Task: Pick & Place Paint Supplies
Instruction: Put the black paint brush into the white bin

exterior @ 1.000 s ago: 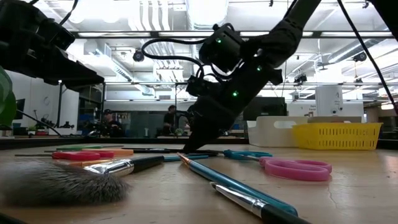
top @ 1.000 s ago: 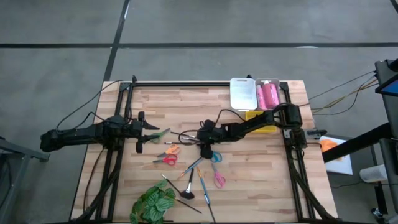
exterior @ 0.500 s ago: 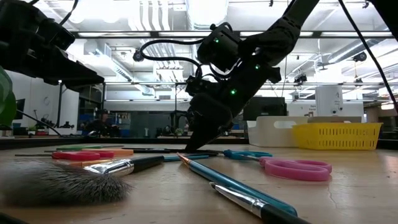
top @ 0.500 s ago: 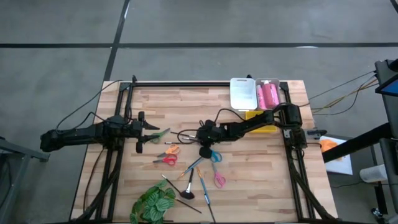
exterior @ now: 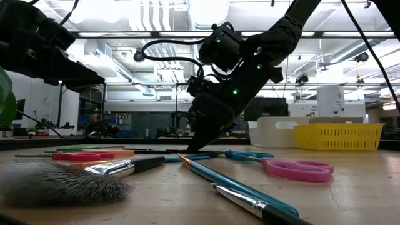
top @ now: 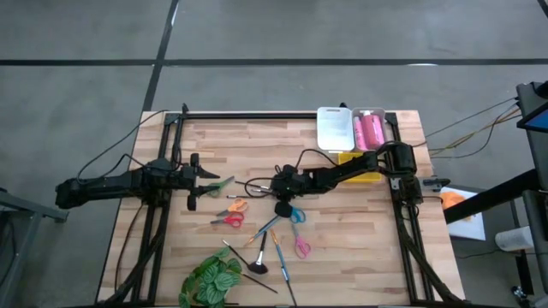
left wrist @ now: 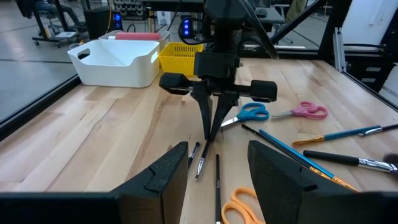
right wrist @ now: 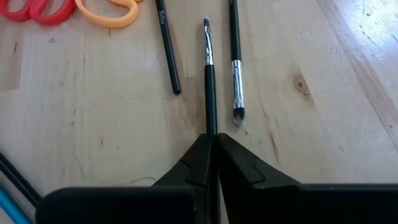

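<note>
My right gripper (right wrist: 211, 142) stands at the table's middle (top: 272, 192), pointing down and shut on a thin black brush (right wrist: 209, 74). Two more thin brushes (right wrist: 235, 62) (right wrist: 166, 43) lie beside it. Orange (top: 236, 206), red (top: 229, 220), blue (top: 296, 214) and pink scissors (top: 301, 248) and blue-handled brushes (top: 279, 255) lie flat nearer the front. Pink tubes (top: 369, 131) lie in a clear bin at the far right. My left gripper (top: 208, 177) waits open at the left, green scissors (top: 223, 182) just off its fingers. My right gripper pinches the black brush's handle (right wrist: 210, 127) between its two fingers, back from the bristle end (right wrist: 206, 25). The fingers (left wrist: 210, 127) come down from above, slanting from the table's right side. The brush lies flat on the wood ahead of them.
A white bin (top: 335, 128) and a yellow basket (top: 349, 159) stand at the far right beside the tubes' bin. A green leafy plant (top: 210, 278) sits at the near edge. A wide soft brush (exterior: 62, 181) lies near the front. Bare wood shows at the table's far left and near right.
My right gripper has shut on the thin black brush while staying where it was at the table's middle. The brush has kept its place on the wood.
</note>
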